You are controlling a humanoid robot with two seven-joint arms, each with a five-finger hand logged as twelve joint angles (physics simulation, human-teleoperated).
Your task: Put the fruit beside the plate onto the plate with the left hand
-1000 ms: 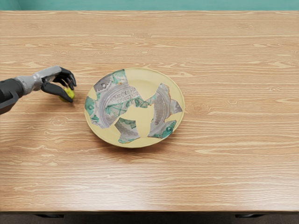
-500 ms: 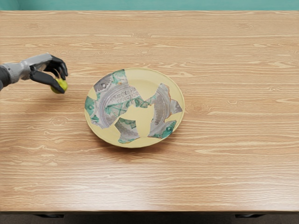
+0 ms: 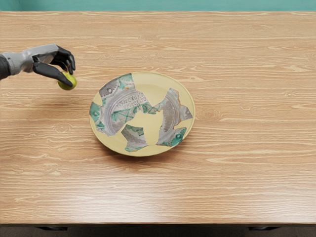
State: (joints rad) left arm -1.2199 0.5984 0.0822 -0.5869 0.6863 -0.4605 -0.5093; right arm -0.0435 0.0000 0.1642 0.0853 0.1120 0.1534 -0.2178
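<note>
One robot hand in view, my left (image 3: 54, 63), reaching in from the left edge on its grey forearm. One fruit (image 3: 67, 81), small, round and yellow-green. One plate (image 3: 153, 88). One bench (image 3: 247, 173), light wood grain, carrying all of it.

My robot hand is closed around the fruit: the dark fingers (image 3: 66, 58) curl over it from above, and another dark digit runs along its left side, so the fruit peeks out at the lower right of the grip. I cannot tell whether it is clear of the bench top or touching it.

The fruit sits up and to the left of the plate, near the rim but apart from it, with bare wood showing between the two.

The plate lies flat near the middle of the bench. It is round and pale yellow, and across its face run irregular green and grey printed patches, some with faint lettering. The fruit is not on it.
</note>
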